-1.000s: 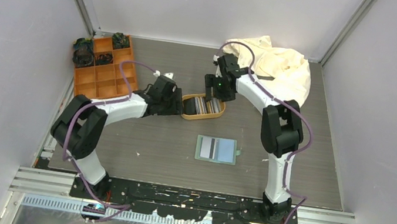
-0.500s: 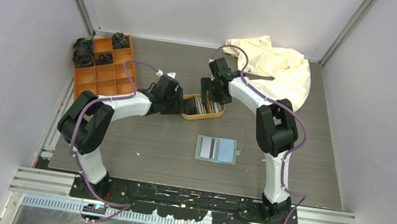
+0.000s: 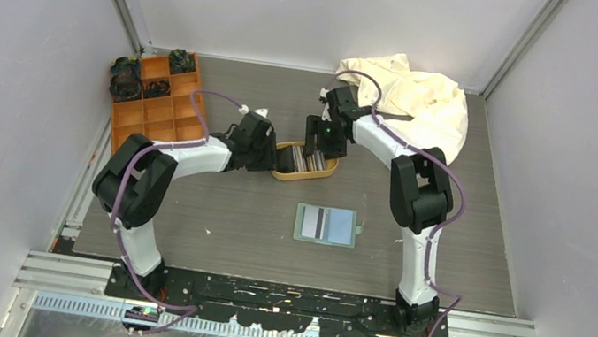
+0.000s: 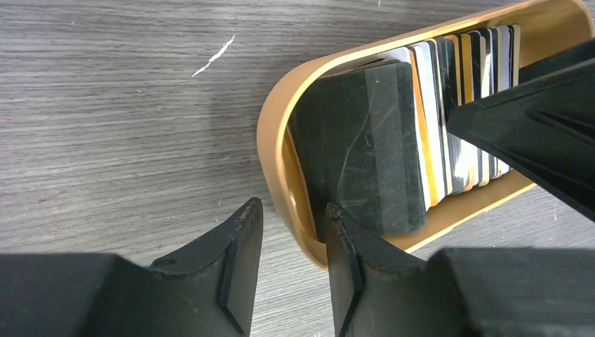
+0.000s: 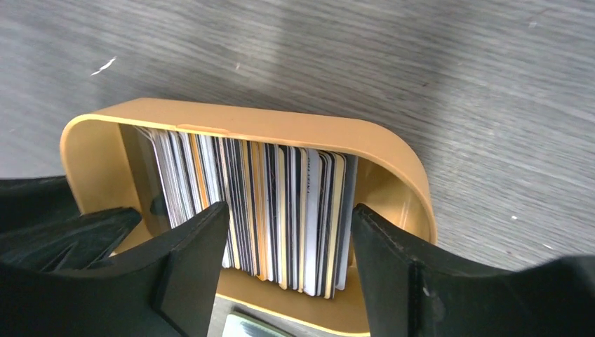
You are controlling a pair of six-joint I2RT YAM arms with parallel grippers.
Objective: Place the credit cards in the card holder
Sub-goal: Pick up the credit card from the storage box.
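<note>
Tan tray [image 4: 270, 140] rim between half-open left pincer [image 4: 291, 207], right pincer [image 5: 289, 210] wide, straddling upright credit cards [image 5: 309, 182]

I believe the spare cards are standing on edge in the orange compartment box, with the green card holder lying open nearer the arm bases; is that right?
Not quite: the cards stand on edge in the oval tan tray instead, as the right wrist view shows. The green card holder does lie open nearer the arm bases.
</note>
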